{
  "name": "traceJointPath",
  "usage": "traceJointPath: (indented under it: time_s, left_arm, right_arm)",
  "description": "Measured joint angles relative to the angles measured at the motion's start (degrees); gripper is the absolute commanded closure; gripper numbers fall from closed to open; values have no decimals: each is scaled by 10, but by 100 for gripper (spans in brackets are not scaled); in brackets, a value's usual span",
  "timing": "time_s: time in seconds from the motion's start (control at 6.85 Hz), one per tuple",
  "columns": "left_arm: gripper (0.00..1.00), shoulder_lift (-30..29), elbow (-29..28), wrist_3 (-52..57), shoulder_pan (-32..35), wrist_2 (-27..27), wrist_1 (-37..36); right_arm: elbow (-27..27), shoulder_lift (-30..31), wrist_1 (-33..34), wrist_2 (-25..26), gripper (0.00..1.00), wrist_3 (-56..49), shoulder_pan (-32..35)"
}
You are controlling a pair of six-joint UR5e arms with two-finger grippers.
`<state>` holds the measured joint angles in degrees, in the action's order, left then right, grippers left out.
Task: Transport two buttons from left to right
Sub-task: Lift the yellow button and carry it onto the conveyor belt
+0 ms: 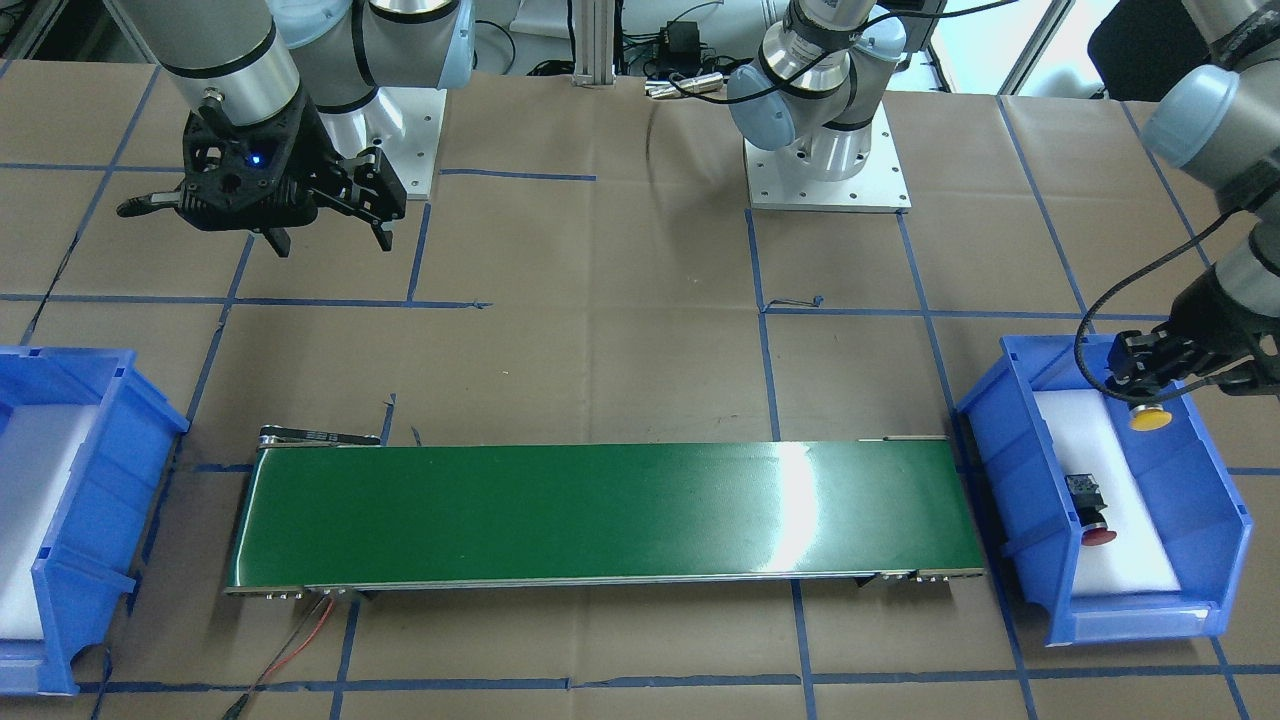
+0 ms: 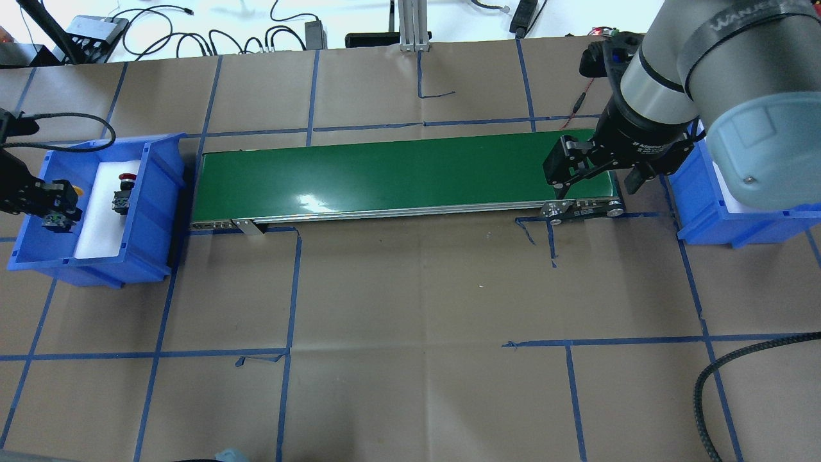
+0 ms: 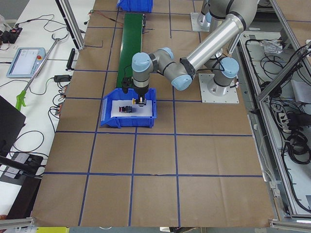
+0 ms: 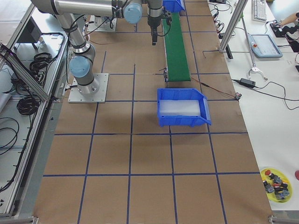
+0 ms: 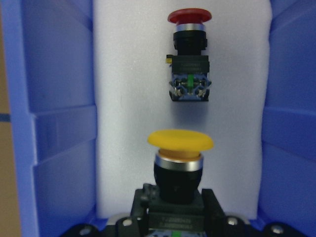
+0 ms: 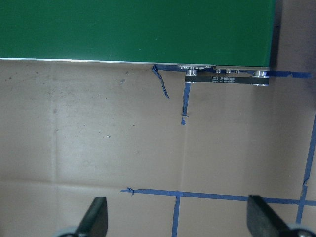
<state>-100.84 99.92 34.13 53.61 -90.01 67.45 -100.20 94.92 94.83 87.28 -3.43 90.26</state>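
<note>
In the left wrist view my left gripper [image 5: 176, 203] is shut on the dark body of the yellow button [image 5: 180, 140], cap pointing away from the wrist. The red button [image 5: 189, 54] lies on its side on the white foam beyond it. Both are inside the blue bin [image 1: 1010, 470] at the belt's left end, where my left gripper [image 1: 1140, 385] holds the yellow button [image 1: 1150, 418] above the foam, beside the red button [image 1: 1090, 512]. My right gripper [image 2: 596, 186] hangs open and empty over the brown paper beside the green conveyor belt's [image 2: 397, 176] right end, its fingers [image 6: 96, 219] spread wide.
A second blue bin [image 2: 712, 221] with white foam stands past the belt's right end, partly hidden by my right arm. Brown paper with blue tape lines covers the table. A red and black wire [image 1: 300, 640] trails from the belt's corner. Both arm bases [image 1: 825, 170] are bolted at the robot's side.
</note>
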Motion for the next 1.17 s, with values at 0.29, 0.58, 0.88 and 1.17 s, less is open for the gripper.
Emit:
traceJointPath:
  time_s: [0.29, 0.58, 0.88, 1.17]
  left_arm:
    - [90, -7, -68, -14, 16, 2, 71]
    - [90, -10, -85, -75, 83, 4, 77]
    - [90, -12, -85, -163, 178, -2, 74]
    - [90, -18, -68, -239, 240, -2, 68]
  right_arm:
    - [0, 0, 0, 0, 0, 0, 0]
    - [0, 0, 0, 0, 0, 0, 0]
    - [0, 0, 0, 0, 0, 0, 0]
    - [0, 0, 0, 0, 0, 0, 0]
